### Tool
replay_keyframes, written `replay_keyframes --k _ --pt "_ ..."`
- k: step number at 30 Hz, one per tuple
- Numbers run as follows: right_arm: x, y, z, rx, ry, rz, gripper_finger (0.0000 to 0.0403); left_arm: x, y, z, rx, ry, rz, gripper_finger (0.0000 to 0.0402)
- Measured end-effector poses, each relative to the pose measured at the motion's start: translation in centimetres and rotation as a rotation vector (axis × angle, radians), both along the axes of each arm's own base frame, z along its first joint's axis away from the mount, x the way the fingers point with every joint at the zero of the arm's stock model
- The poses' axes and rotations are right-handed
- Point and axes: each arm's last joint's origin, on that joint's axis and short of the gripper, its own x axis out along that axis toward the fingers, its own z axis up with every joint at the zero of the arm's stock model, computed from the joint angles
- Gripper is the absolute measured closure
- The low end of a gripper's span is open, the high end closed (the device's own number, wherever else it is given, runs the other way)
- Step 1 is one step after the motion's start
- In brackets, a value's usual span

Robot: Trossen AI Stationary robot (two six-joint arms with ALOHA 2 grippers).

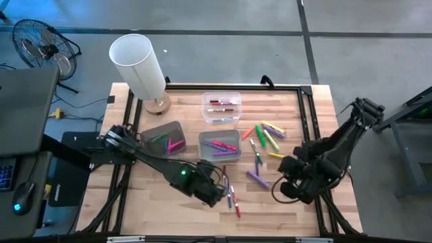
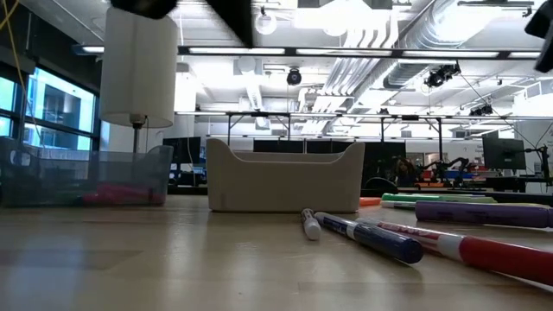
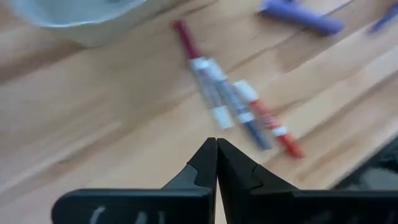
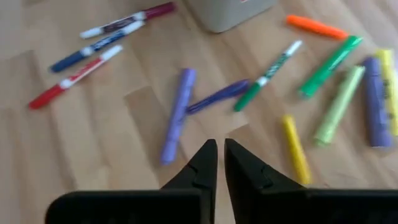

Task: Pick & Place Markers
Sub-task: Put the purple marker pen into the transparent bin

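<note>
Three thin markers (image 1: 233, 197), red and blue with white bodies, lie side by side on the wooden table near its front; in the left wrist view these markers (image 3: 239, 109) are just beyond my left gripper (image 3: 216, 142), which hangs shut and empty above the bare wood. More markers (image 1: 266, 135) in orange, green, yellow and purple lie scattered right of centre. My right gripper (image 4: 221, 144) hovers over the wood near a purple marker (image 4: 176, 115) and a yellow one (image 4: 295, 149). Its fingers are drawn together to a narrow slit with nothing between them.
A clear bin (image 1: 221, 106) and two grey bins (image 1: 162, 138) (image 1: 219, 145) holding markers stand mid-table. A white cylinder on a round wooden foot (image 1: 138, 64) stands at the far left. Bare wood lies along the front edge.
</note>
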Motion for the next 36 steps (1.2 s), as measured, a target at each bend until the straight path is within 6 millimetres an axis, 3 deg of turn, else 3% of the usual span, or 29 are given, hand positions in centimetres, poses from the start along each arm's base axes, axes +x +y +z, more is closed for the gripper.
replay_keyframes --k 6,18,24,31,36 --pt "-0.7 0.4 0.8 0.034 -0.03 0.043 0.0391 3.1 -0.5 -3.5 -0.066 0.023 -0.017 0.0374" --pt "-1.4 1.4 1.0 0.046 -0.083 0.097 0.0399 6.4 1.4 -8.7 -0.112 0.098 -0.036 0.0245" --pt "-2.0 1.9 1.0 0.052 -0.087 0.13 0.0399 7.4 3.1 -11.1 -0.117 0.156 0.011 0.0239" --pt "-2.4 2.2 1.0 0.055 -0.088 0.154 0.0402 7.8 3.6 -12.1 -0.186 0.202 0.023 0.0239" --pt "-2.4 2.2 1.0 0.049 -0.093 0.156 0.0399 7.5 3.6 -12.4 -0.173 0.242 0.026 0.0278"
